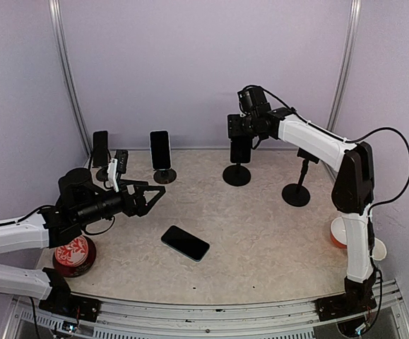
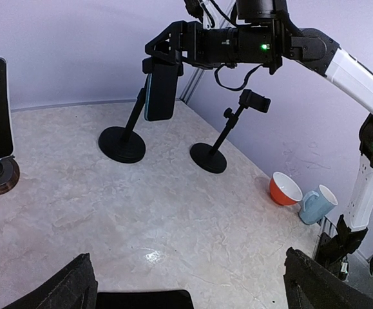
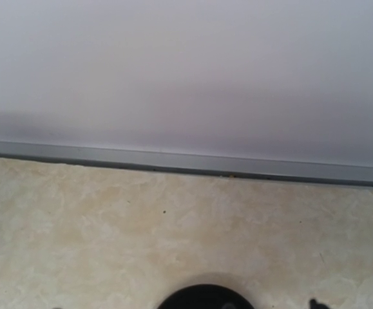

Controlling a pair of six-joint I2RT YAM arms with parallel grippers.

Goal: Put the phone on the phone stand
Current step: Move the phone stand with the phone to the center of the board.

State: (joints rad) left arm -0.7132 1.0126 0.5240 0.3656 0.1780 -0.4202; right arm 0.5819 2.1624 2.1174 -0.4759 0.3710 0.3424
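A black phone [image 1: 185, 242] lies flat on the table, in front of my left gripper [image 1: 150, 198], which hangs open and empty above the table. In the left wrist view the phone's edge [image 2: 144, 299] shows at the bottom between my fingertips [image 2: 67, 290]. My right gripper [image 1: 238, 134] is shut on the top of a second phone [image 1: 241, 150], held upright against a black stand [image 1: 236, 175]. This also shows in the left wrist view, with the phone [image 2: 160, 90] and stand [image 2: 123, 143]. An empty stand [image 1: 297, 192] is to its right. The right wrist view shows only the stand base [image 3: 205, 299], no fingers.
Phones on stands are at the back left [image 1: 160, 150] [image 1: 101, 148]. A red tin [image 1: 73, 254] sits by the left arm. An orange bowl [image 2: 285, 188] and a blue cup [image 2: 318, 203] stand at the right edge. The back wall is close behind the stands.
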